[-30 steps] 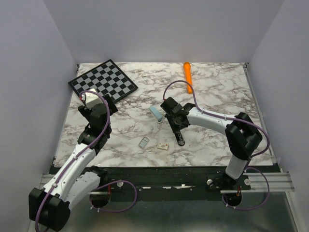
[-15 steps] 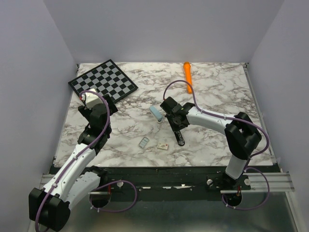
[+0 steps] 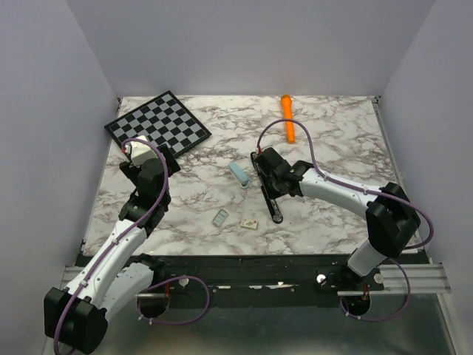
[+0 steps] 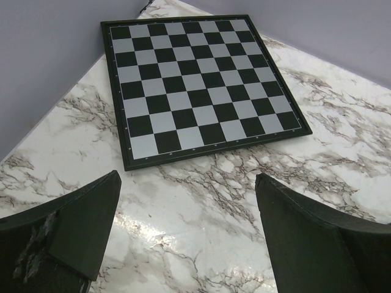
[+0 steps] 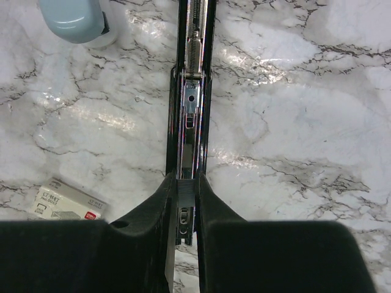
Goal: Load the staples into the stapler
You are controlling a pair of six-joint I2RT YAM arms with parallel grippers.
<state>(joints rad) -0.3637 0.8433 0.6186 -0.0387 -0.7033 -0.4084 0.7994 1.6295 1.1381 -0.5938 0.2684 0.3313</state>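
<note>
Since a second ago your right arm has swung its elbow out toward the right edge and the wrist has slid with it, so the far tip of the stapler [image 3: 273,207] now shows beyond the black wrist housing. The stapler, the staples on the table and the left arm have not shifted.

Your right gripper [image 5: 186,183] has narrowed to a thin slit. Its smooth black fingers pinch a small grey strip of staples above the near part of the stapler, one on each side. The slim black body lies flat on the glossy marble-patterned table [image 3: 332,148]. Its silvery metal channel [image 5: 191,140] is bared, with a fine coil spring [image 5: 194,36] running along the far part.

The other staples [image 3: 221,217], a small silvery-grey rectangular block, lie flat on the marble left of the stapler's near end, apart from it. A small white box [image 3: 249,222] with printed lettering and a red mark sits between the two. A pale blue box [image 3: 238,174] with rounded corners rests just left of the stapler's far part. An orange cylindrical marker [image 3: 288,117] lies toward the back.

Your left gripper [image 4: 189,238] stands spread wide and holds nothing, above bare marble just short of the flat, black-framed chessboard [image 4: 195,85].
</note>
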